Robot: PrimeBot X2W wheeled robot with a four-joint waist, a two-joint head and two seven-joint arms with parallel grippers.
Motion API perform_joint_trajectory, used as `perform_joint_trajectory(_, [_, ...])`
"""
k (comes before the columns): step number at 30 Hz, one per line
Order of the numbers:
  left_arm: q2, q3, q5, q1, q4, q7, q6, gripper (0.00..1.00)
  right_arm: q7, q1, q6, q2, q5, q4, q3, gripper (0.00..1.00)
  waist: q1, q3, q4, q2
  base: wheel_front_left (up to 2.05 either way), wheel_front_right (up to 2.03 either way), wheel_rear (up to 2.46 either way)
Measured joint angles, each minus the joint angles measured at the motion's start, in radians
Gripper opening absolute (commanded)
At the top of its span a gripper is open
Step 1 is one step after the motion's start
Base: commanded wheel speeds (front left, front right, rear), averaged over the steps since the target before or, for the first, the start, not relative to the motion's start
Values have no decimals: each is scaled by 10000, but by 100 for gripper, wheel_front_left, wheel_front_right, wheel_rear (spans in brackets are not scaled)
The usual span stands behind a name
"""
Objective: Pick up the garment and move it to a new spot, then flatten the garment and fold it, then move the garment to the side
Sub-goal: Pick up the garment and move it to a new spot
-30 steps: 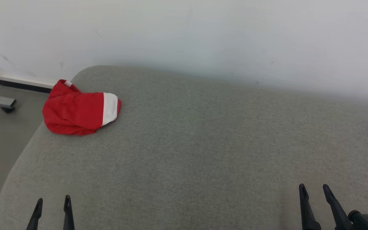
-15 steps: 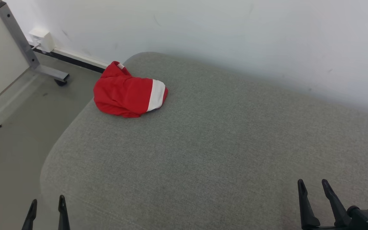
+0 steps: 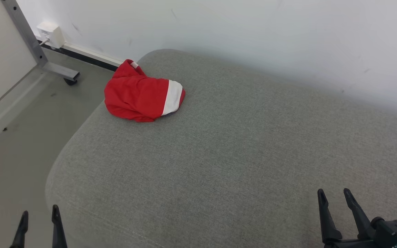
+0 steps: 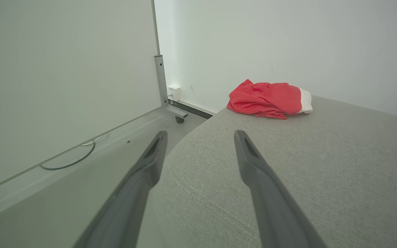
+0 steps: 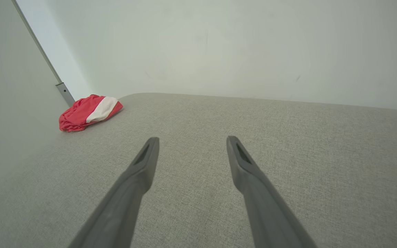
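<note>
Garment (image 3: pixel 143 100) is lying in a crumpled red heap at the far left corner of the grey padded surface (image 3: pixel 240 148), right at the rounded edge, close under the wall (image 3: pixel 240 34) and well apart from both grippers. Nothing is touching it. Judging by that, no part of the task is showing as done: it is sitting bunched, not spread and not folded, so the pickup, the shift to a new spot, the flattening, the folding and the final move aside are all looking outstanding. Its long axis is running roughly left to right, tilted a little. The broad white band is closing off the right end and facing the open middle of the surface, while a red peak with a small white tab is pointing far-left toward the wall. Folds are hiding which end is hem or collar; cannot tell. Left gripper (image 3: pixel 39 210) is hanging at the near left, over the surface's edge above the floor (image 3: pixel 19 137), fingers spread wide and holding nothing. Right gripper (image 3: pixel 334 199) is hovering at the near right over bare fabric, likewise spread and unloaded. A metal frame leg (image 3: pixel 60 72) on a caster is standing on the floor beyond the garment's corner.
</note>
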Motion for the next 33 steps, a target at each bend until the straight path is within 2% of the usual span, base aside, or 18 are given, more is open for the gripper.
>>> perform_joint_trajectory(6, [48, 291, -318, -820, 121, 0, 36, 100, 61, -207, 0, -163, -105, -194, -25, 100, 0, 122, -414, -1, 0, 0, 0])
perform_joint_trajectory(14, [430, 385, -627, -3034, 437, 113, -13, 100, 470, -770, 0, -569, -293, -892, -130, 100, 0, 755, -1226, 0, 0, 0, 0])
perform_joint_trajectory(23, [1273, 698, -888, -5768, 1400, 267, -96, 100, 627, -1158, 0, -734, -506, -1730, -640, 100, 1, 1892, -2509, 0, 0, 0, 0])
perform_joint_trajectory(33, [2253, 895, -1104, -7623, 2909, 721, -157, 100, 640, -1234, 0, -591, -621, -2318, -1127, 100, 1, 3142, -3988, 0, 0, 0, 0])
